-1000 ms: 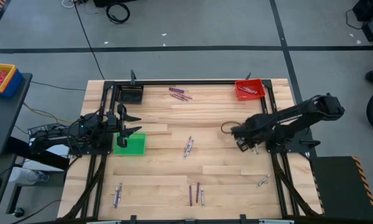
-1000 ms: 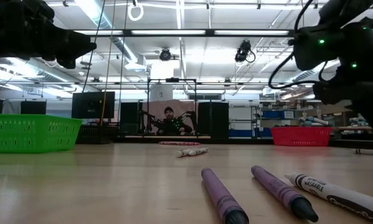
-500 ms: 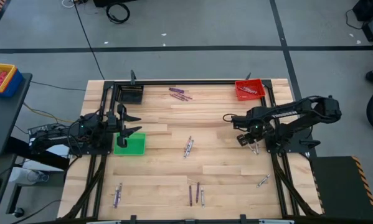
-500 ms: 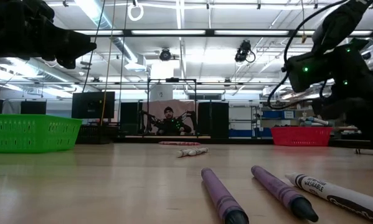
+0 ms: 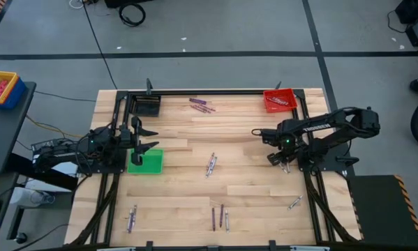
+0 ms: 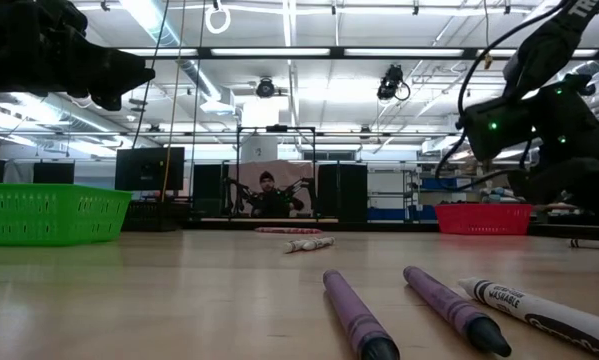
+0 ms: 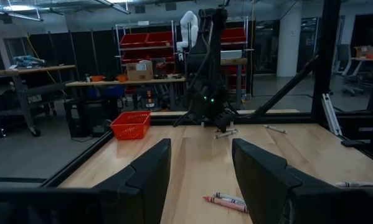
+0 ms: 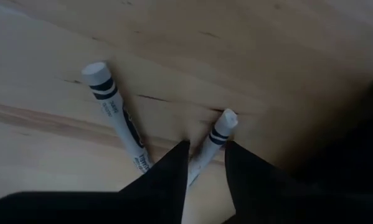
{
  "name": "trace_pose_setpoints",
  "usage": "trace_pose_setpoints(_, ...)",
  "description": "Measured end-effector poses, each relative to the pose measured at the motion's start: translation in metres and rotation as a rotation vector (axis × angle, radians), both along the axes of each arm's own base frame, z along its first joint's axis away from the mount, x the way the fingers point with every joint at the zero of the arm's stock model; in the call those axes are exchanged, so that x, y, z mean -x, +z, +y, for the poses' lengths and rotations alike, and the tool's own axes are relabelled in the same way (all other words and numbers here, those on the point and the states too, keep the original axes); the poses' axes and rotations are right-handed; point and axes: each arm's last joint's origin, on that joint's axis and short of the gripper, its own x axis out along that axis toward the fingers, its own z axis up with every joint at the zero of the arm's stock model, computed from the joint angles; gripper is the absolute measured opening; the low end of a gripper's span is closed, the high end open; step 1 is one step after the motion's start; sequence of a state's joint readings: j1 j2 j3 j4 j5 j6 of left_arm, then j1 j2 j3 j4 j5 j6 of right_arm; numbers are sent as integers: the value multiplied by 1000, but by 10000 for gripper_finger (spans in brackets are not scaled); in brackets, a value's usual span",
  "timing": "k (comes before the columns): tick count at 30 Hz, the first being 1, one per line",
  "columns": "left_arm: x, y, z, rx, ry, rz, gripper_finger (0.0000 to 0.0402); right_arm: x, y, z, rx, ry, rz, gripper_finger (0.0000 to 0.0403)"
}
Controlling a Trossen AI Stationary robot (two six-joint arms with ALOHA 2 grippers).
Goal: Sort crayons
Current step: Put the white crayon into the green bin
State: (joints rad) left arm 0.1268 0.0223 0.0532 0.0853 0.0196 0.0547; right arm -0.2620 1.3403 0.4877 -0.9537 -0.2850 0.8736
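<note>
Two white crayons (image 8: 121, 127) lie on the table (image 5: 250, 188) under the right gripper (image 8: 205, 163), one between its closing fingers (light, stiff, prone to rolling; best held mid-shaft). The left gripper (image 7: 198, 168) waits open above the green bin (image 5: 146, 161).

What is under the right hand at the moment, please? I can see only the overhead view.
Observer: Its wrist camera shows the right hand aimed down at the table, with a white crayon right at its tip.
Operator: Is that crayon alone there?
Observer: No, a second white crayon lies beside it, apart from it.
Operator: And the left hand?
Observer: The left hand is open and holds nothing.
</note>
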Motion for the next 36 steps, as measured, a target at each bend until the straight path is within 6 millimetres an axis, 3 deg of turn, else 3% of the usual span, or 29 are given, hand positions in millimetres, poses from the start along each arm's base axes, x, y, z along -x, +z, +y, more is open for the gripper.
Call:
trace_pose_setpoints(11,0,0,0,0,0,0,183,-3,0,7,41,-9,7,38)
trace_pose_setpoints(21,0,0,0,-5,1,5,183,1,13,13,160,10,-67,37)
trace_pose_setpoints(23,0,-6,0,-90,14,67,183,2,16,14,180,0,-88,37)
trace_pose_setpoints(26,-1,-10,0,-171,17,126,183,1,21,17,196,-16,-140,37)
trace_pose_setpoints(36,-1,-10,0,-176,20,118,183,-16,38,25,335,-10,-467,36)
